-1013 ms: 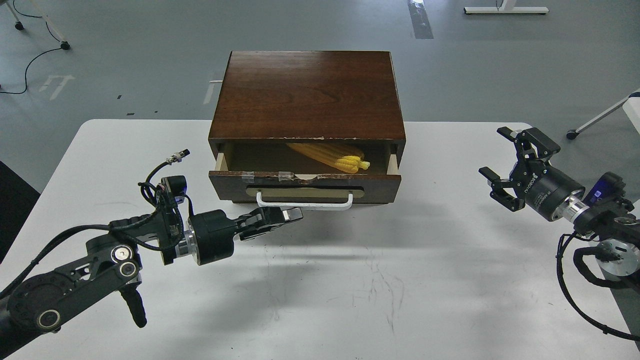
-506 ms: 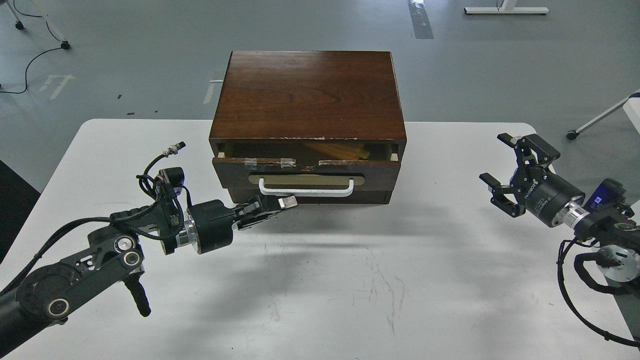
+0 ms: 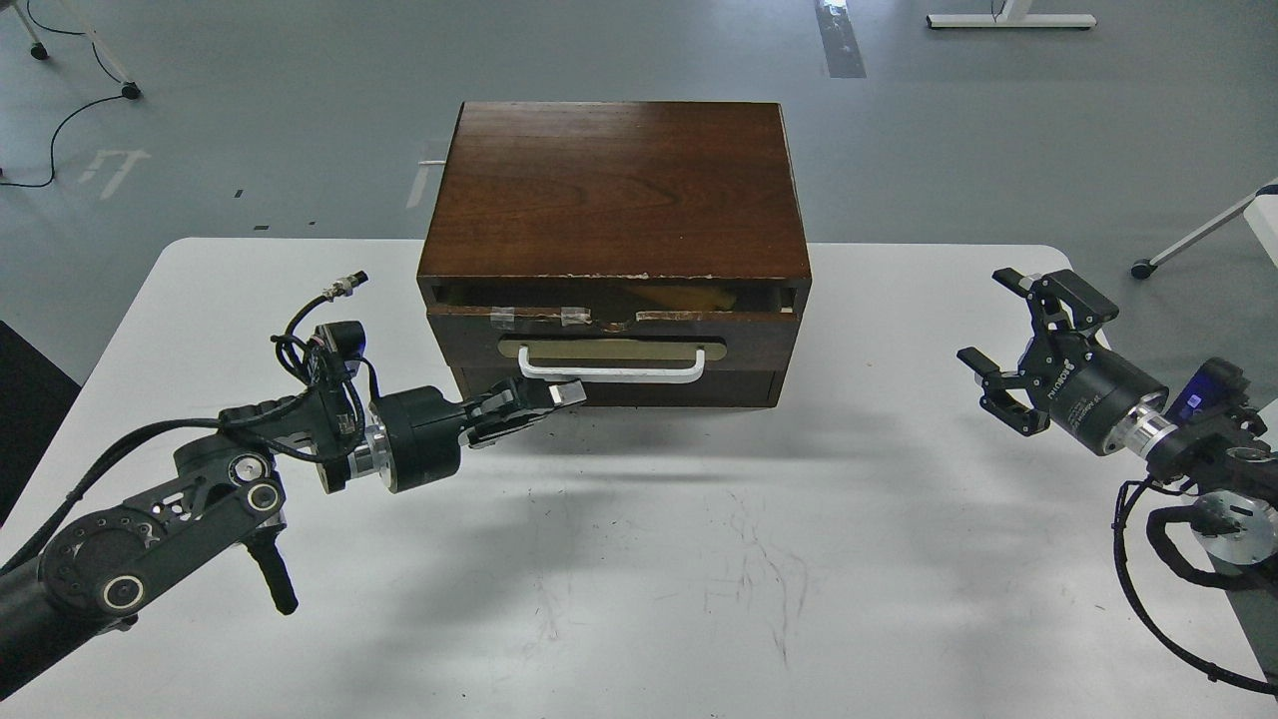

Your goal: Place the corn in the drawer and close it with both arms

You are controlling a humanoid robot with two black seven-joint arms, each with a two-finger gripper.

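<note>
The dark brown cabinet point(image 3: 614, 190) stands at the back middle of the white table point(image 3: 639, 559). Its drawer point(image 3: 609, 340) is pushed almost fully in, leaving a thin gap at its top edge. A sliver of the yellow corn point(image 3: 689, 296) shows in that gap. My left gripper point(image 3: 559, 395) is shut, with its tip against the drawer front just below the left end of the white bar handle point(image 3: 611, 371). My right gripper point(image 3: 1003, 335) is open and empty, above the table well to the right of the cabinet.
Grey floor lies beyond the table, with a cable point(image 3: 60, 120) at the far left and a white table leg point(image 3: 1198, 235) at the far right. My right arm's cables point(image 3: 1158, 559) hang over the table's right edge.
My left gripper has moved forward against the drawer front, and the drawer has slid from about half open to nearly shut, hiding most of the corn. The right gripper has barely moved.
</note>
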